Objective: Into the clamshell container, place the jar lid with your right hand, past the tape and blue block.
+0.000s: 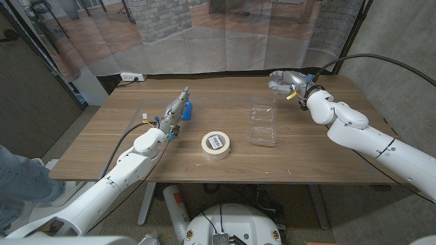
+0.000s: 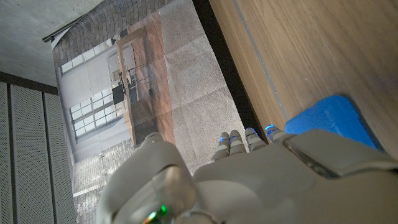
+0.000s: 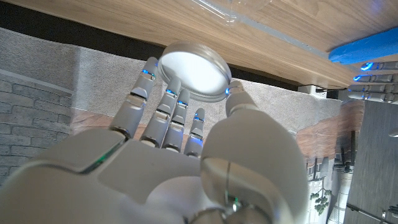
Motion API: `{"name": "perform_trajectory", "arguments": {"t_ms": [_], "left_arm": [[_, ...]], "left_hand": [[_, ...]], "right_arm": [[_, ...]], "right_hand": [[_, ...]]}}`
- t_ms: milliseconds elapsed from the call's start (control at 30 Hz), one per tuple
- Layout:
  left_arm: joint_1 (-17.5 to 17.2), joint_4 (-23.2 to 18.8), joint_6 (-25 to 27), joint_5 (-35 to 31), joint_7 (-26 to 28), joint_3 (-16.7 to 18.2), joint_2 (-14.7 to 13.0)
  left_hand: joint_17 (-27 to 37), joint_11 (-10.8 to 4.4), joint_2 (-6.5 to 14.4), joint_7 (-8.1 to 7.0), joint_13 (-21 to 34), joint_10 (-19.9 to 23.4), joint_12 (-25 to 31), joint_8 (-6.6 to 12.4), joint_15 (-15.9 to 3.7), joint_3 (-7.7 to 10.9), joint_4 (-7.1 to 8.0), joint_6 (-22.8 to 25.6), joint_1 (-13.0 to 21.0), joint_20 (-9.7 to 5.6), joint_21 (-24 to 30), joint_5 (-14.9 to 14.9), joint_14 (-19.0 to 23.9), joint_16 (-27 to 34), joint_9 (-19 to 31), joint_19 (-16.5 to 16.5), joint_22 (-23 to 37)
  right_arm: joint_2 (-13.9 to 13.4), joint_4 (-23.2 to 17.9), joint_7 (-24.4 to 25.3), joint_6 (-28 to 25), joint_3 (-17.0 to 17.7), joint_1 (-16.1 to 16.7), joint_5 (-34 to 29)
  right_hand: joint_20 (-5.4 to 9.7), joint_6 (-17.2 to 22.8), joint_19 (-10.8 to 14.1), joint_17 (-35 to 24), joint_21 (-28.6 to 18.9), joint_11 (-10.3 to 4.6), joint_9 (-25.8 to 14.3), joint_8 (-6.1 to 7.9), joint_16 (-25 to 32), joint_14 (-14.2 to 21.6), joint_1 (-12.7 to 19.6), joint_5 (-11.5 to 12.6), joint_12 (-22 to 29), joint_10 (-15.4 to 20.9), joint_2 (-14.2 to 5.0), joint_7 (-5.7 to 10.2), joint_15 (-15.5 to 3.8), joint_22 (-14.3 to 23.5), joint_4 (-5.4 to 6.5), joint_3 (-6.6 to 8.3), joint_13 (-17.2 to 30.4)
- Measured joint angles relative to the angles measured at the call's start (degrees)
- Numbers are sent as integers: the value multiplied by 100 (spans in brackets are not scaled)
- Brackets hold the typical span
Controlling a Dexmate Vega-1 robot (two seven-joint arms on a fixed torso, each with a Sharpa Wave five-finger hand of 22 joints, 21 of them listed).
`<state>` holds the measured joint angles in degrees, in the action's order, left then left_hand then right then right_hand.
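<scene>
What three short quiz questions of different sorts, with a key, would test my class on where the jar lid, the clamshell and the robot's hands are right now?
1. True or false: the round silvery metal jar lid already lies inside the clear plastic clamshell container.
2. Which hand holds the lid? A) left hand B) right hand C) neither
3. Fill in: beside the left hand, on the wooden table, lies a blue ____; the white roll of tape sits nearer the table's front edge.

Key: 1 false; it is pinched in fingertips beyond the open container. 2 B. 3 block.
</scene>
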<state>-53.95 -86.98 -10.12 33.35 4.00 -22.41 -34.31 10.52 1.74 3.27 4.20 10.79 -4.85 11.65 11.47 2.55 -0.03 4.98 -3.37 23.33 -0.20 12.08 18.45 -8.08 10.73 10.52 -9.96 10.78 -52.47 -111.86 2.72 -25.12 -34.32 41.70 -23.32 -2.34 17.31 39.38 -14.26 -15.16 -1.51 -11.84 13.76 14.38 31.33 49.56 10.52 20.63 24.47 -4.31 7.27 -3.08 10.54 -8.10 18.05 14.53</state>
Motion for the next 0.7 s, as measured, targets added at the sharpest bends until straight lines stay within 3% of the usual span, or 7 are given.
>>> {"name": "perform_trajectory", "arguments": {"t_ms": [700], "left_arm": [[-9, 0, -3, 21, -23, 36, -29]], "left_hand": [[0, 0, 0, 0, 0, 0, 0, 0, 0, 1, 0, 0, 0, 0, 0, 0, 0, 0, 0, 0, 0]], "right_arm": [[216, 154, -86, 320, -69, -77, -228]], "right_hand": [[-1, 20, -1, 1, 35, -52, 0, 0, -23, 31, -1, 0, 0, 52, 1, 20, 32, -4, 19, 32, -1]]}}
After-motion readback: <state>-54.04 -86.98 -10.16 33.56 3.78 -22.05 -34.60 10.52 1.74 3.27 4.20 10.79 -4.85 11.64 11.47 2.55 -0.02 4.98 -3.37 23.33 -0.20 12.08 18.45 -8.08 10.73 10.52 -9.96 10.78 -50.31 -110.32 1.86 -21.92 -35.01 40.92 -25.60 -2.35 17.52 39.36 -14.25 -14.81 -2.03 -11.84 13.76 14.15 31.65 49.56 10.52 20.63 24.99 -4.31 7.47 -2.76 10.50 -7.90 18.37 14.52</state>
